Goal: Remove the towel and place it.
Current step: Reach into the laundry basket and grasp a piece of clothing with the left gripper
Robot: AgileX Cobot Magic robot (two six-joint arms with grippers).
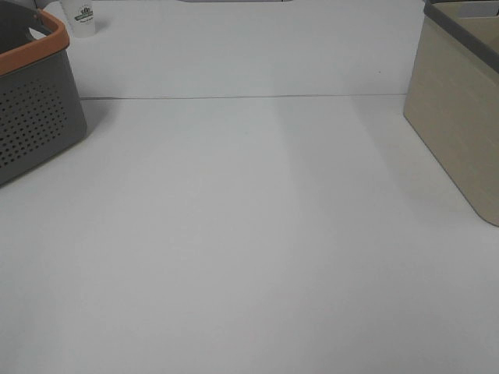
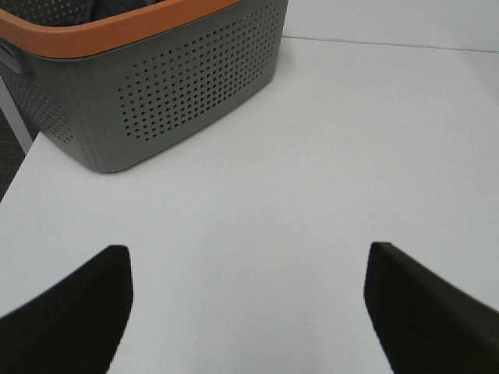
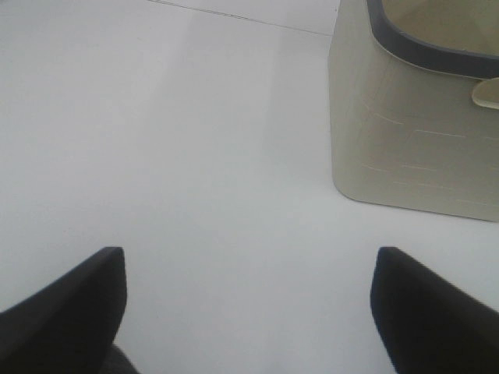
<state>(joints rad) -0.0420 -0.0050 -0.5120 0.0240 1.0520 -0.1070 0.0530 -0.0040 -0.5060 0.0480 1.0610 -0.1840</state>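
Note:
A grey perforated basket with an orange rim stands at the far left of the white table. In the left wrist view the basket is ahead of my left gripper. A bit of dark grey cloth, seemingly the towel, shows just inside the rim. The left gripper is open and empty, well short of the basket. My right gripper is open and empty over bare table. Neither gripper shows in the exterior high view.
A beige bin with a dark grey rim stands at the far right, and it also shows in the right wrist view. A white cup stands behind the basket. A seam crosses the table at the back.

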